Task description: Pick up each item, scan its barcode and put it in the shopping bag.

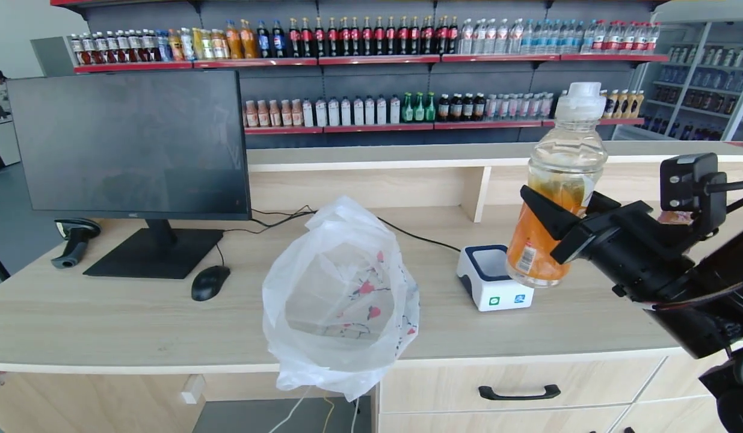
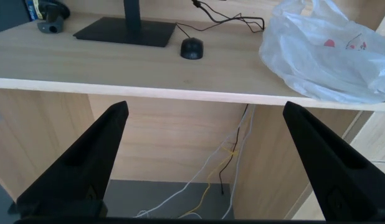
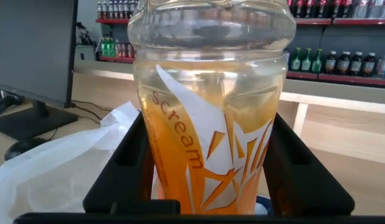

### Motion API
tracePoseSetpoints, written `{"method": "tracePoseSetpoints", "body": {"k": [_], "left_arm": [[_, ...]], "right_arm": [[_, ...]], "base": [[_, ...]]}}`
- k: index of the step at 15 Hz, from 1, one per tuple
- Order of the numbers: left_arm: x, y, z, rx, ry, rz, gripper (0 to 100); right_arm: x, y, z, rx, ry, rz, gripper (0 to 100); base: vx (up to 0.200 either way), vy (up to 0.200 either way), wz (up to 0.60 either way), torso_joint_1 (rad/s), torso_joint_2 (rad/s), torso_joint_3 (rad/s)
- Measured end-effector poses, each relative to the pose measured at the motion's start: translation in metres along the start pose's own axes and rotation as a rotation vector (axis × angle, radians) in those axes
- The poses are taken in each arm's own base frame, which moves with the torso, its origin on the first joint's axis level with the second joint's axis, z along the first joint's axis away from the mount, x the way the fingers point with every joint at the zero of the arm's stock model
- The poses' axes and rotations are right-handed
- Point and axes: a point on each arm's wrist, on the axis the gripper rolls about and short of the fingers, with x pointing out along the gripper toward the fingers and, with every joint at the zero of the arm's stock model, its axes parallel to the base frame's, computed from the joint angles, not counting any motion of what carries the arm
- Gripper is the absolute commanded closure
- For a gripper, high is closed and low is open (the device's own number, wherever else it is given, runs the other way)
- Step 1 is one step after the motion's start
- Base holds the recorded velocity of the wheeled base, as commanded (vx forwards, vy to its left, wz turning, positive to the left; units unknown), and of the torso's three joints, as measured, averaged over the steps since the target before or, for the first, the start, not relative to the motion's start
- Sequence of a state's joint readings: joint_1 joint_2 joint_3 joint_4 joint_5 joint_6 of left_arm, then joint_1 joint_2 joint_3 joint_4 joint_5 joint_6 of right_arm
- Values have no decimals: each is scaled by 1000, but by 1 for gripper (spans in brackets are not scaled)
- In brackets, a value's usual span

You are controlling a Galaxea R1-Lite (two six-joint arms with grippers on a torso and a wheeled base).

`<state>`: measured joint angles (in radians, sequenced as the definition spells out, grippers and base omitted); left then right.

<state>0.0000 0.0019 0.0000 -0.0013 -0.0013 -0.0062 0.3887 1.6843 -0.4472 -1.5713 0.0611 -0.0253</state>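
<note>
the left gripper [image 2: 202, 155] points level at the pale wooden counter [image 2: 118, 68] from in front, a little above the height of its top. its two black fingers are spread wide apart with nothing between them. past them, thin white and yellow cables [image 2: 223, 168] trail down in the gap under the counter. to the right of that gap is a wooden drawer front with a black handle [image 1: 518, 392].

a crumpled translucent white plastic shopping bag with small red flower prints [image 1: 341, 294] sits at the counter's front edge, mouth up, its bottom sagging over the edge.

on the right, the right gripper [image 1: 554, 225] is clamped around the middle of a clear plastic bottle of orange drink with a white cap [image 1: 558, 180], one black finger on each side of the label. the bottle is held roughly upright, off the counter. in the head view its base overlaps the right end of a small white box scanner with a dark blue top [image 1: 491, 282], which stands on the counter just right of the bag.

further left lie a black computer mouse [image 1: 210, 282], a dark flat monitor on a square black base [image 1: 130, 138], and a black handheld scanner [image 1: 75, 237] beside it. black cables run behind the bag.

behind the counter's raised back ledge, red-edged shelves of drink bottles [image 1: 377, 60] line the wall.
</note>
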Motion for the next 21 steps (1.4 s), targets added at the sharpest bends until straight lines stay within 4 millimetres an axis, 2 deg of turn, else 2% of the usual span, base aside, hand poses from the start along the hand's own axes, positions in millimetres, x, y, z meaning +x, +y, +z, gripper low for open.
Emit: {"method": "tracePoseSetpoints", "body": {"k": [4, 13, 16, 18, 21], "left_arm": [[0, 0, 0, 0, -1, 0, 0], [0, 0, 0, -2, 0, 0, 0], [0, 0, 0, -3, 0, 1, 0], [0, 0, 0, -2, 0, 0, 0], [0, 0, 0, -2, 0, 0, 0]], "right_arm": [[5, 2, -5, 1, 7, 10, 100], [19, 1, -7, -12, -11, 10, 100], [29, 1, -7, -109, -32, 55, 100], [34, 0, -12, -335, -51, 134, 100], [40, -6, -20, -515, -52, 142, 100]], "base": [[200, 0, 0, -9, 1, 1], [0, 0, 0, 0, 0, 0], [0, 0, 0, 0, 0, 0], [0, 0, 0, 0, 0, 0], [0, 0, 0, 0, 0, 0]]}}
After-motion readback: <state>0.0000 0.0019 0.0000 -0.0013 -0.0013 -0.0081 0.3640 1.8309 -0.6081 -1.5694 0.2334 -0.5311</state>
